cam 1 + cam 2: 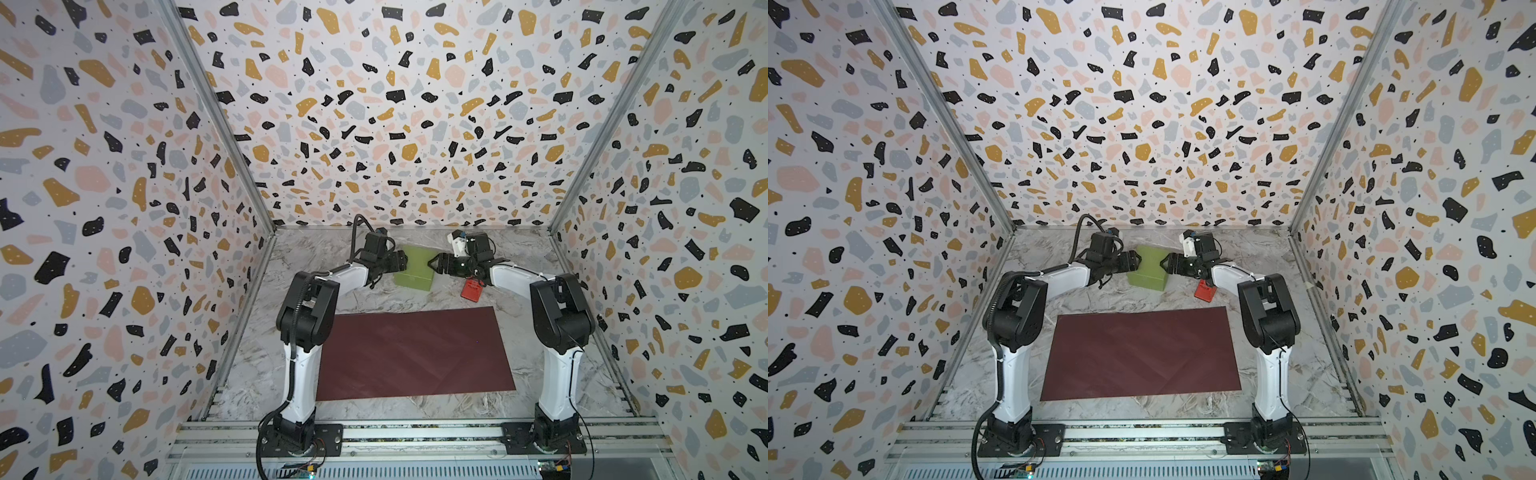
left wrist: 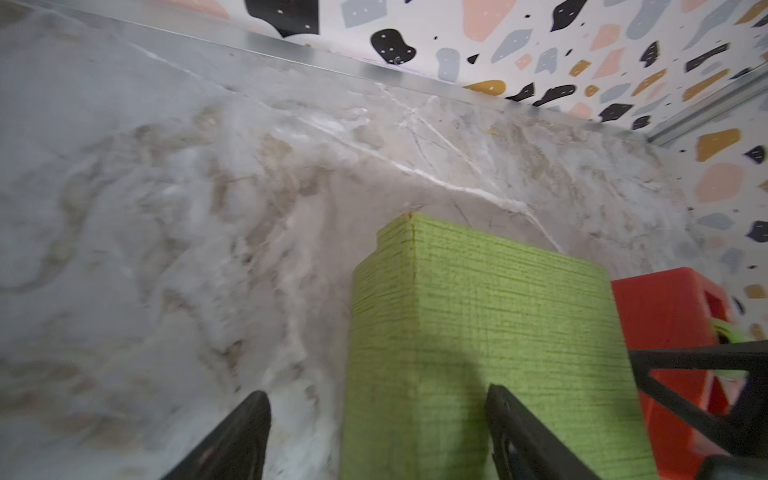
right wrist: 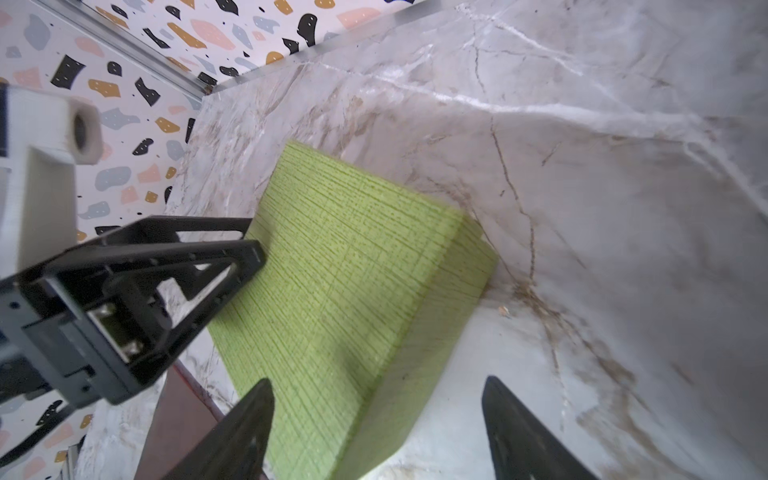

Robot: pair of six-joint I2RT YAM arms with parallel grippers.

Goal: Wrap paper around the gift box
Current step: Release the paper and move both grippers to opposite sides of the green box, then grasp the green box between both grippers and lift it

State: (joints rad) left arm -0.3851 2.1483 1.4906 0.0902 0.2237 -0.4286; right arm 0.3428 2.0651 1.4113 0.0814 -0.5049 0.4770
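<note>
The olive-green gift box lies at the back middle of the marble table, beyond the paper. The paper is a dark maroon sheet spread flat between the two arm bases. My left gripper stands open at the box's left edge. In the left wrist view its jaws straddle that edge of the box. My right gripper is open at the box's right edge, its jaws astride a corner of the box.
A red-orange tape dispenser sits just right of the box, under my right wrist. The back wall rail runs close behind the box. Terrazzo-patterned walls close in both sides. Aluminium rails line the table's front.
</note>
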